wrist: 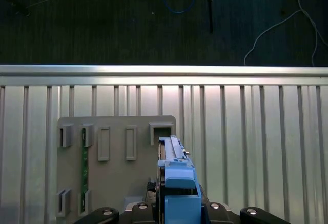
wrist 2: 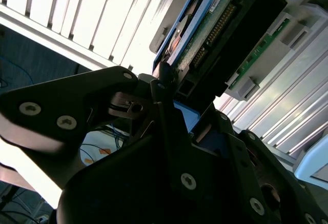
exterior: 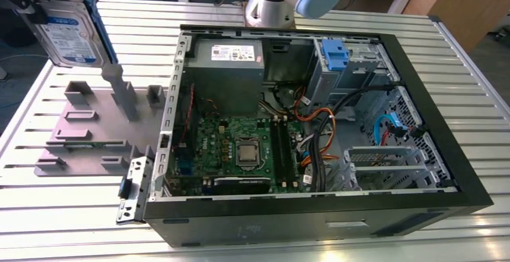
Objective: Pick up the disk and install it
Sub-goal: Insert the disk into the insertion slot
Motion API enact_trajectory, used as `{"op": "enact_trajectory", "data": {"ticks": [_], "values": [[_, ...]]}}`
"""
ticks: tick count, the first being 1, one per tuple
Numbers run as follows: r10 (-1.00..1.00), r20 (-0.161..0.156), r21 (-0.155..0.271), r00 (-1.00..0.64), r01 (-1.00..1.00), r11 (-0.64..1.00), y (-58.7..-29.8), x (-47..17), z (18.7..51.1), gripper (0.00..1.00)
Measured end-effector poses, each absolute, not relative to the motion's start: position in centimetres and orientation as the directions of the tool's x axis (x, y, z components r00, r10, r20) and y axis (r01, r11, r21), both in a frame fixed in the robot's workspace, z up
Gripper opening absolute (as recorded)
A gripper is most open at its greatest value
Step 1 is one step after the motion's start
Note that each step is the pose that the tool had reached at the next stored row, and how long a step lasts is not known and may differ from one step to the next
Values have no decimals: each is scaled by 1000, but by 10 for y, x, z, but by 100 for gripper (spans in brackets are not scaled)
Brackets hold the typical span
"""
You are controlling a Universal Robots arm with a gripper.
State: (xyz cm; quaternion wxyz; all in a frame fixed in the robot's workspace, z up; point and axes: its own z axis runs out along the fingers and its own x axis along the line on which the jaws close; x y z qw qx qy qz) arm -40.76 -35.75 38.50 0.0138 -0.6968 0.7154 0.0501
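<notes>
The disk (exterior: 71,32) hangs upright in the air at the exterior view's far left, its white-and-blue label facing the camera and a blue rail along its edge. My gripper (exterior: 33,12) is shut on it from above. The disk sits just above the grey plastic stand (exterior: 88,136) with upright posts. In the first wrist view the disk (wrist: 177,188) is seen edge-on, its blue carrier over the stand (wrist: 115,157), with my gripper (wrist: 174,215) around it. The second wrist view shows the disk's green circuit-board side (wrist 2: 210,39) clamped between the black fingers (wrist 2: 164,93).
An open computer case (exterior: 319,220) lies on the slatted metal table (exterior: 64,226), to the exterior view's right of the stand. Inside are a grey power-supply box (exterior: 227,65), a blue drive bay (exterior: 335,56), the motherboard (exterior: 239,148) and loose cables (exterior: 319,125). The arm's base (exterior: 275,2) stands behind the case.
</notes>
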Motion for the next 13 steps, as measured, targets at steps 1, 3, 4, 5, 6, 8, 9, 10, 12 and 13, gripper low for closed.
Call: {"op": "enact_trajectory", "data": {"ticks": [1, 3, 4, 5, 6, 8, 9, 10, 12, 13], "values": [[-996, -90, 53, -29, -998, 24, -358, -408, 385, 37], [-996, -90, 52, -28, -998, 24, -358, -408, 386, 37], [-996, -90, 52, -29, -998, 24, -358, -408, 386, 37], [-996, -90, 52, -29, -998, 24, -358, -408, 386, 37], [-996, -90, 53, -29, -998, 24, -358, -408, 386, 37], [-996, -90, 53, -29, -998, 24, -358, -408, 387, 37], [-996, -90, 53, -29, -998, 24, -358, -408, 387, 37], [-996, -90, 53, -29, -998, 24, -358, -408, 388, 37], [-996, -90, 52, -28, -998, 24, -358, -408, 388, 37], [-996, -90, 52, -29, -998, 24, -358, -408, 388, 37]]}}
